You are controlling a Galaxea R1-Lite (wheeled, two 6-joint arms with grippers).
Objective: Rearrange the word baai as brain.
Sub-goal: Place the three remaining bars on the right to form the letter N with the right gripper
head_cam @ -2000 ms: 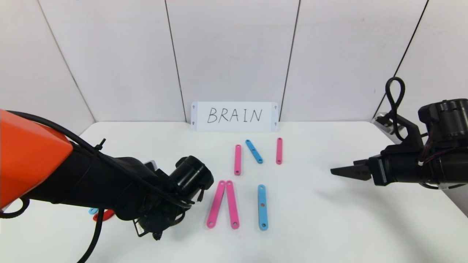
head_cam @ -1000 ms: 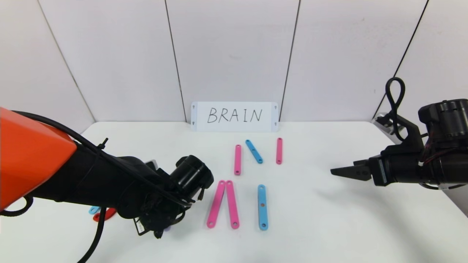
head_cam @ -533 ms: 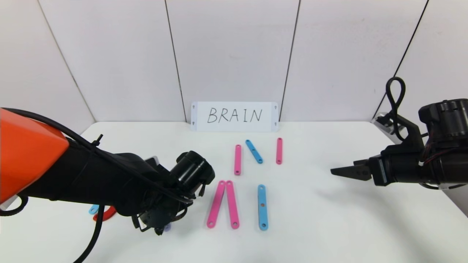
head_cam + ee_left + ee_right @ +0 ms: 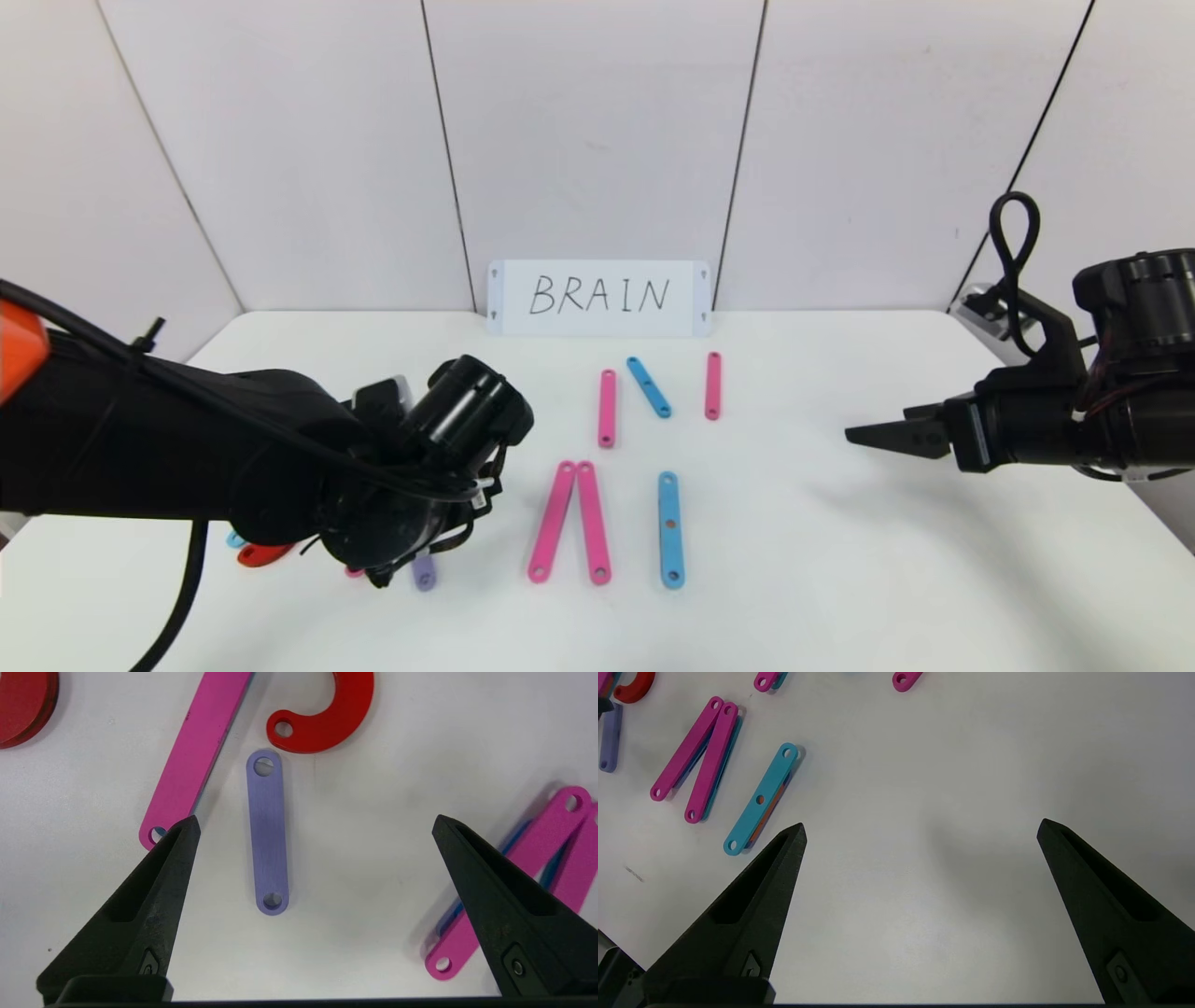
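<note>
My left gripper (image 4: 316, 826) is open and empty above a short purple strip (image 4: 266, 831), which lies flat on the table beside a long pink strip (image 4: 196, 756) and a red C-shaped arc (image 4: 327, 723). In the head view the purple strip (image 4: 425, 571) peeks out under my left arm, and a red piece (image 4: 261, 553) shows to the left of the strip. To its right lie two pink strips joined in a narrow V (image 4: 569, 523) and a blue strip (image 4: 670, 529). Farther back stand a pink strip (image 4: 607, 408), a slanted blue strip (image 4: 648, 386) and a pink strip (image 4: 713, 385). My right gripper (image 4: 864, 436) hovers open at the right.
A white card (image 4: 598, 297) with handwritten BRAIN leans on the back wall. White wall panels close the table's back and sides. My left arm (image 4: 233, 457) hides the pieces at the table's left. Bare table lies under my right gripper (image 4: 920, 826).
My left gripper has opened, leaving the purple strip lying on the table. The right arm has not moved.
</note>
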